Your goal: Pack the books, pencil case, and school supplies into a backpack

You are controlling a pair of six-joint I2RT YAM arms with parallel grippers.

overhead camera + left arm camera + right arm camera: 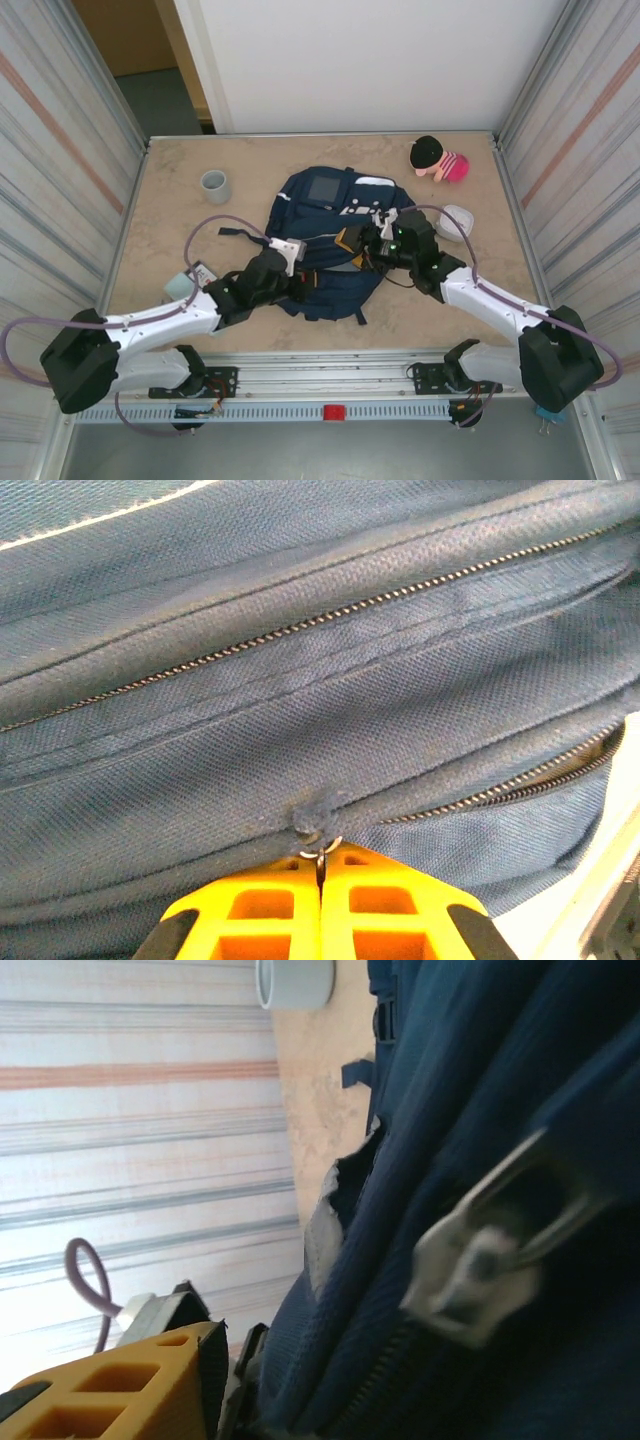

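We count one backpack (300, 200), one grey cup (215, 185) at ten o'clock, one soft toy (438, 160) at two, one white round thing (456, 221) at three, one pencil case (178, 284) at eight, and two robot arms: left arm (150, 325), right arm (490, 300).

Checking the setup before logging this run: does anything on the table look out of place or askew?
A plush doll, black head and pink body, lies near the far right corner, which is odd among school things. The backpack lies flat in the middle. Nothing looks spilled or damaged.
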